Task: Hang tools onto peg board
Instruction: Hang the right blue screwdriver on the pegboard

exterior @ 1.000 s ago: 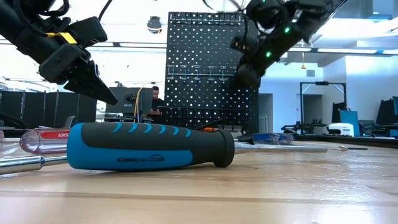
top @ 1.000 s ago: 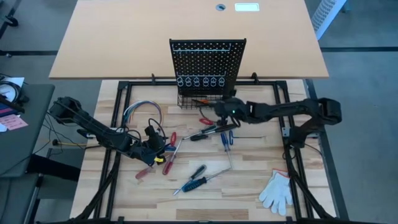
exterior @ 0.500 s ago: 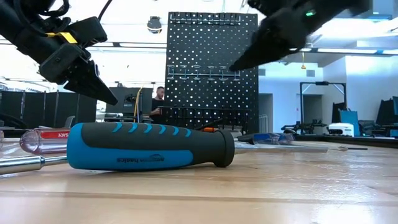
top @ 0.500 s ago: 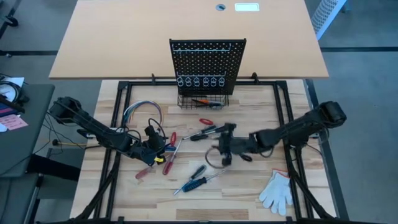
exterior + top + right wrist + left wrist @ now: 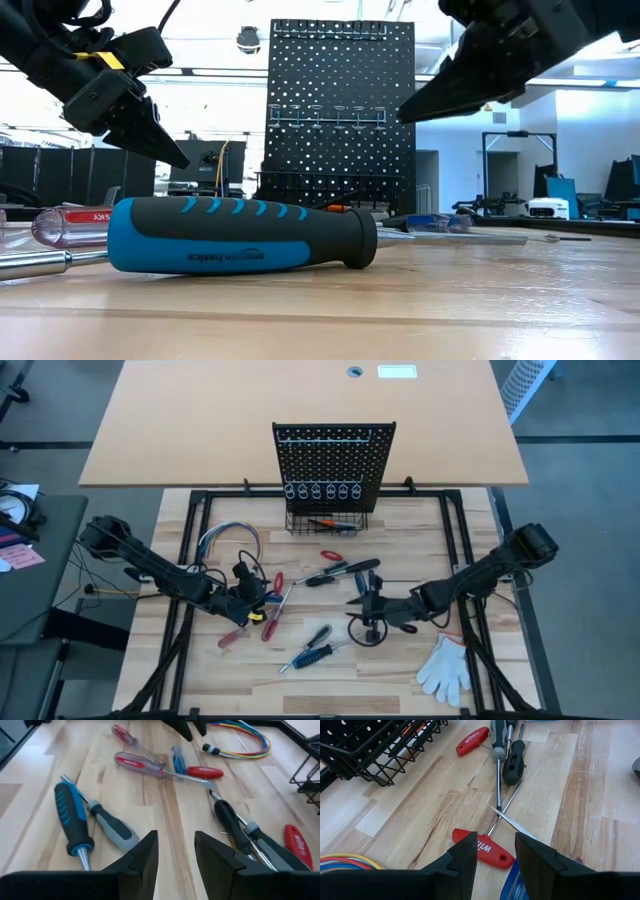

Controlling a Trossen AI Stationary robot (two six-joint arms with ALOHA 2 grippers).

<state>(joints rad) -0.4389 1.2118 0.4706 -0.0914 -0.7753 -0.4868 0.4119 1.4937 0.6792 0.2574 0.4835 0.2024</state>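
Observation:
The black peg board (image 5: pixel 335 460) stands upright at the table's far middle, with a wire basket (image 5: pixel 325 522) at its base. Tools lie flat on the wood: red-handled screwdrivers (image 5: pixel 276 588), a blue-handled screwdriver (image 5: pixel 72 817), a grey-and-black one (image 5: pixel 111 826) and black-handled ones (image 5: pixel 345 570). My left gripper (image 5: pixel 495 852) hangs open above the left group, with a red handle (image 5: pixel 482 851) just beyond its fingertips. My right gripper (image 5: pixel 176 852) hovers open over bare wood at the middle of the table, touching nothing. In the low view the left gripper (image 5: pixel 150 130) and the right gripper (image 5: pixel 435 95) are both well off the table.
A looped bundle of coloured wires (image 5: pixel 230 540) lies at the far left of the work area. A white glove (image 5: pixel 445 665) rests near the front right corner. A black frame (image 5: pixel 185 560) borders the wooden surface. Bare wood lies between the glove and the middle tools.
My right gripper has swung away from the basket toward the table's near edge, sinking a little and rolling as it went, and now hangs over the middle of the table. My left gripper and the tools have stayed where they were.

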